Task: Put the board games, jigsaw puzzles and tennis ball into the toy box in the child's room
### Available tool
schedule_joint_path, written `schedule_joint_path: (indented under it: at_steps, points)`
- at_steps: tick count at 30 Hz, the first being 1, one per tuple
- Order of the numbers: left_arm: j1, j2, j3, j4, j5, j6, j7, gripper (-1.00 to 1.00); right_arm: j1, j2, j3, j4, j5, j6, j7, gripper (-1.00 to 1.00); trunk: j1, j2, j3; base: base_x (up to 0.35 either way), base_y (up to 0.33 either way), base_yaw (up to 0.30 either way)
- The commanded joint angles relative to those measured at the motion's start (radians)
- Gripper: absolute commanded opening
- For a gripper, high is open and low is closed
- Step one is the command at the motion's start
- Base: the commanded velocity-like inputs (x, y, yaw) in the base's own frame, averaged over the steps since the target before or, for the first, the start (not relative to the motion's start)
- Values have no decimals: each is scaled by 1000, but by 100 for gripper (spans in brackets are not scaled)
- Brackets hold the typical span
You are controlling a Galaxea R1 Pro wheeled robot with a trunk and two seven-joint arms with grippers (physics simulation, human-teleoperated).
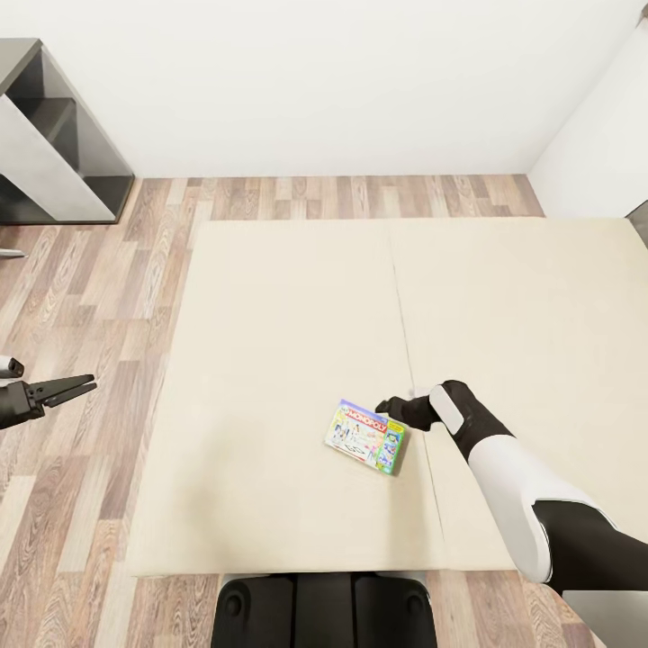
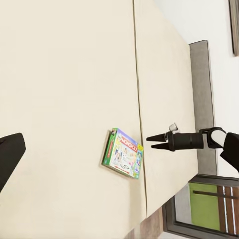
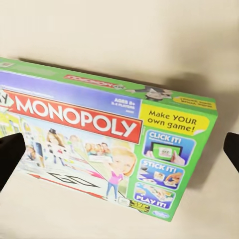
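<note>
— Monopoly, in red and white, is the lettering closest to the lens: what is this box, and where does it lie?

— It is a green-edged board game (image 3: 112,137), flat on the bed (image 1: 297,306), toward the near edge of the beige mattress and just left of the seam that runs down its middle. The lid faces up, showing cartoon figures and a yellow panel reading "Make YOUR own game!"

— Is anything holding it?

— No. The right gripper (image 1: 393,410) hangs at the box's right end, fingers spread less wide than the box; the right wrist view shows a dark fingertip (image 3: 11,158) at either side of the frame with the box beyond them, neither one touching it. From the left wrist view the two fingers read as parted dark points aimed at the box, with a small gap still between their tips and its edge.

— And the other arm?

— The left gripper (image 1: 83,387) is well apart from the game, out over the wooden floor (image 1: 81,297) to the left of the bed. Its thin black fingers are slightly parted and hold nothing.

— What frames the scene?

— A white wall (image 1: 342,81) runs behind the bed. A grey shelf unit (image 1: 54,144) stands in the far left corner. The robot's dark base (image 1: 324,612) sits at the mattress's near edge.
</note>
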Motion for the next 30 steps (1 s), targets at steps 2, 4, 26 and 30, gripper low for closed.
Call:
schedule_joint_path:
  at_steps: [2, 4, 26, 30]
  points:
    - [0, 0, 0, 0, -2, 11, -5, 100, 0, 0, -5, -1, 2, 5, 5, 100, 1, -2, -1, 0, 0, 0]
    - [0, 0, 0, 0, -2, 11, -5, 100, 0, 0, -5, -1, 2, 5, 8, 100, 1, -2, -1, 0, 0, 0]
    - [0, 1, 3, 0, -2, 11, -5, 100, 0, -2, -6, -1, 3, 5, 13, 100, 1, -2, -3, 0, 0, 0]
    - [0, 1, 3, 0, -2, 11, -5, 100, 0, -2, -6, -1, 3, 5, 13, 100, 1, -2, -6, 0, 0, 0]
